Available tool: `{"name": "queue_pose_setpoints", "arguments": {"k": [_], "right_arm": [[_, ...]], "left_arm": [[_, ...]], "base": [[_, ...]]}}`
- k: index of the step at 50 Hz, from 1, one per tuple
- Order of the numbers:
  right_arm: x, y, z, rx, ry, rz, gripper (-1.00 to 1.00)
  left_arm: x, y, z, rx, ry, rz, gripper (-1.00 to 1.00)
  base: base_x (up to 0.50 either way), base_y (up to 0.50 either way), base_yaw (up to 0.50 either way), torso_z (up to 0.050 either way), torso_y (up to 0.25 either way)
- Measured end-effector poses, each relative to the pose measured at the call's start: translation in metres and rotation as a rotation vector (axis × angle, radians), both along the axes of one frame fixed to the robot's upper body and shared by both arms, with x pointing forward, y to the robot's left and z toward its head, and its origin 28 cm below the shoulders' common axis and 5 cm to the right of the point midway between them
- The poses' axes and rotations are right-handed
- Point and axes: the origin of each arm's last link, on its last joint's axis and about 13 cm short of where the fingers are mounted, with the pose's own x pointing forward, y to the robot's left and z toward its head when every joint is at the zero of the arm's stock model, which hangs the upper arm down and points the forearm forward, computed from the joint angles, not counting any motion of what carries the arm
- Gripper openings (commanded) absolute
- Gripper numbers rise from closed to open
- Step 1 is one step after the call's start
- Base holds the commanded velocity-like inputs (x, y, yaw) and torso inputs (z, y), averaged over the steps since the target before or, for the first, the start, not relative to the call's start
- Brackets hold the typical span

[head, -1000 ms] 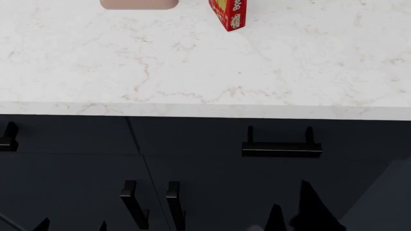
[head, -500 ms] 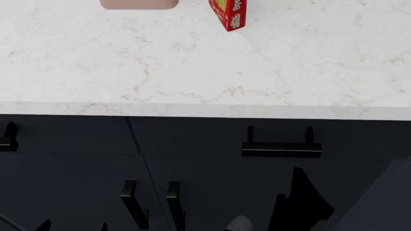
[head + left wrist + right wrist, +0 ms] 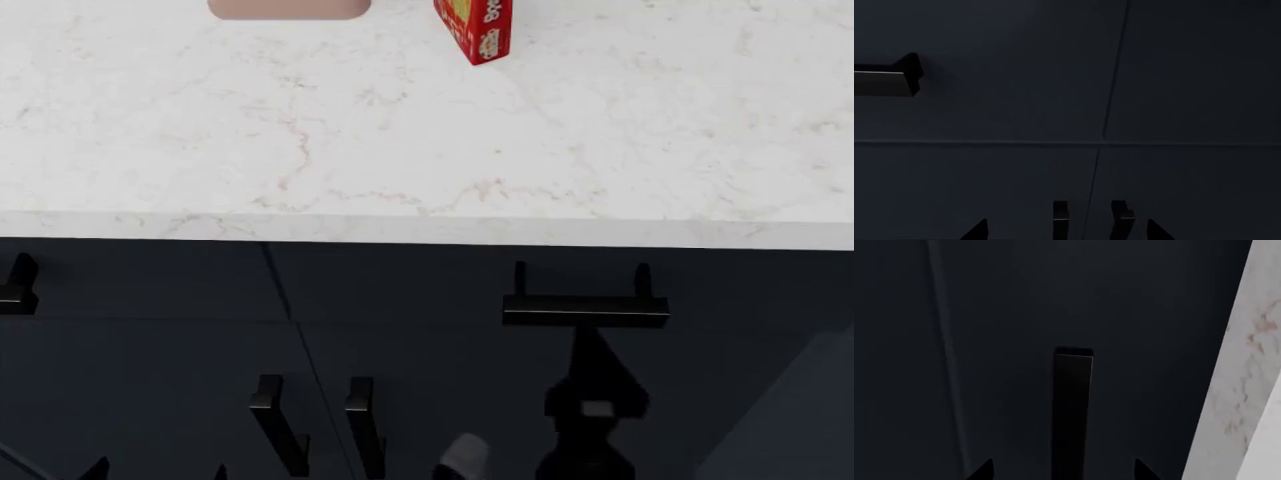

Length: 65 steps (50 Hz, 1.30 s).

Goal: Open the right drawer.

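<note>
Drawer (image 3: 561,285), flat navy, black bar handle (image 3: 586,309), closed; right hand (image 3: 589,350) spread apart below.

Your head camera is looking steeply down over the marble counter (image 3: 400,130) edge onto the navy cabinet fronts. Your right wrist camera is sitting close to the right drawer (image 3: 1134,305), facing its front with the bar handle (image 3: 1073,410) running lengthwise through the frame; that handle (image 3: 585,310) is also showing from the head. Your left wrist camera is facing the cabinet doors (image 3: 987,190), sharing their paired handles (image 3: 1091,220).
</note>
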Motion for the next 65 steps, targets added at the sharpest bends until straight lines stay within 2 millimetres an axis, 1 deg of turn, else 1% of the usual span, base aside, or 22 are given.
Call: {"name": "queue_pose_setpoints", "arguments": {"k": [29,65], "right_arm": [[0.018,-0.002,-0.004,-0.134,-0.022,-0.029,1.0],[0.048,-0.002,-0.005,-0.112,-0.046,-0.077,1.0]], "left_arm": [[0.0,0.0,-0.001,0.003,0.007,-0.002,1.0],[-0.001,-0.001,-0.002,0.004,0.016,-0.018,1.0]], "base": [[0.0,0.0,0.0,0.0,0.0],[0.0,0.0,0.0,0.0,0.0]]}}
